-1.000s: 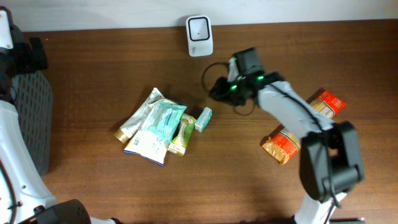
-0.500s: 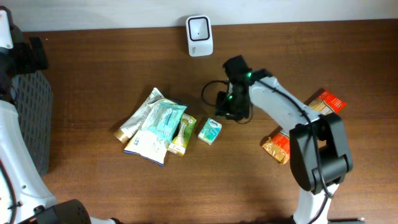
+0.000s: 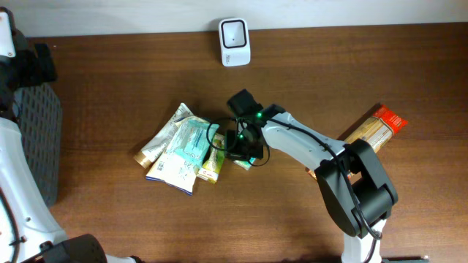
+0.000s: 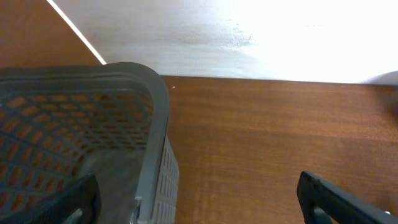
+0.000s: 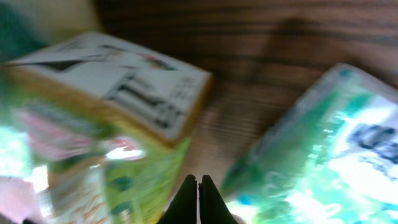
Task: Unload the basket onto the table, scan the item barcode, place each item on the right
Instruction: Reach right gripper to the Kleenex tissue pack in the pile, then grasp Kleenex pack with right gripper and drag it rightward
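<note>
**Right jaws pressed together on nothing at the teal pack**

My right gripper [image 5: 198,190] is pressed together and empty over the small teal pack [image 3: 246,164], at 6 o'clock from the scanner [image 3: 235,32]. I'd open, straddle that pack alone, then lift. The packet pile [image 3: 183,150] crowds its 9 o'clock side. My left gripper [image 4: 199,194] hangs spread by the basket [image 4: 124,112].

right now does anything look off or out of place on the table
The right gripper is shut with nothing between its fingers, its tips down in the gap between a green packet and a teal pack. The packets lie in a loose, overlapping heap, none squared up. No spill shows.
</note>
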### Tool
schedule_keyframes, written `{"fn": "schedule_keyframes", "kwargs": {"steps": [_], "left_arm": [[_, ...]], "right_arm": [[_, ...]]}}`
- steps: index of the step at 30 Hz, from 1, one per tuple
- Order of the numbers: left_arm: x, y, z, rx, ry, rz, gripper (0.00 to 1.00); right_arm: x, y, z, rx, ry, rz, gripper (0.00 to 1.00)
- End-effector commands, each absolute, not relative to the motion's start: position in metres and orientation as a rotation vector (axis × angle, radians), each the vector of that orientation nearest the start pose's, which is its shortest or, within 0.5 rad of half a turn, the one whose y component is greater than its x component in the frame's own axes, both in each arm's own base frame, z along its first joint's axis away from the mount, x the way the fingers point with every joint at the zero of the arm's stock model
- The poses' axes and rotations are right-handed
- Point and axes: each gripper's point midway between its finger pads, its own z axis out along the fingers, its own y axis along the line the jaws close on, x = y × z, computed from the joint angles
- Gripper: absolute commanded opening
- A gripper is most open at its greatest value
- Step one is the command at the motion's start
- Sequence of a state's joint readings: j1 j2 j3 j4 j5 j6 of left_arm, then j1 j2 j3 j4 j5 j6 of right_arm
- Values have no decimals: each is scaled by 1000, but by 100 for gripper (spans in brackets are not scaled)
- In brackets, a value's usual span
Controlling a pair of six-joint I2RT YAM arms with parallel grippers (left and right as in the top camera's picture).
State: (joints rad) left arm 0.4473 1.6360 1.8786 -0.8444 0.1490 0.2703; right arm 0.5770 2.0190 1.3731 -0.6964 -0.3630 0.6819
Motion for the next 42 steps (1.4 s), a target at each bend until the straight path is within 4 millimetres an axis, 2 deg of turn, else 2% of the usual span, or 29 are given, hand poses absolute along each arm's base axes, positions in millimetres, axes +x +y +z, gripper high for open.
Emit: {"fn": "schedule_keyframes", "kwargs": {"steps": [1,3,6,9,11,13,15,17,19,22,24,25,27,28,29,31,34,35,39,42], "left_arm": [[425,174,366,-84,2151,264,99],[425,174,366,-84,2151,264,99],[425,174,366,-84,2151,264,99],[425,174,366,-84,2151,264,99],[425,174,366,-84,2151,264,99],[425,174,366,-85,2151,264,99],[425,174,366,-84,2151,264,99],[425,174,366,-84,2151,264,99],[425,174,366,-84,2151,264,99],[425,174,366,-84,2151,264,99],[425,174,366,-84,2151,264,99],[425,174,366,-84,2151,264,99],[425,174,366,-84,2151,264,99],[425,174,366,-84,2151,264,99],[425,174,366,-84,2151,264,99],[425,174,366,-84,2151,264,99],[425,174,366,-84,2151,264,99],[425,174,366,-84,2151,264,99],[425,174,366,-84,2151,264,99],[425,174,366,-84,2151,264,99]], "right_arm": [[318,270,15,130,3098,573,4],[319,258,15,47,3114,566,4],[331,254,32,-122,3072,780,4],[345,227,36,-111,3056,818,4],[354,228,53,-174,2988,959,4],[366,225,74,-185,2937,1003,5],[376,214,94,-137,2932,985,5],[372,196,87,12,3017,867,6],[360,168,73,179,3130,619,6],[356,164,76,218,3142,581,4],[361,150,98,246,3065,471,4],[361,144,118,236,3010,439,4],[350,133,161,222,2913,409,4],[344,131,168,220,2903,417,4],[333,134,163,213,2924,435,4],[318,142,136,241,2983,472,4],[305,164,96,298,3001,658,5],[301,165,86,322,3008,680,11],[292,165,65,370,3016,699,31],[296,166,64,363,2999,701,37]]}}
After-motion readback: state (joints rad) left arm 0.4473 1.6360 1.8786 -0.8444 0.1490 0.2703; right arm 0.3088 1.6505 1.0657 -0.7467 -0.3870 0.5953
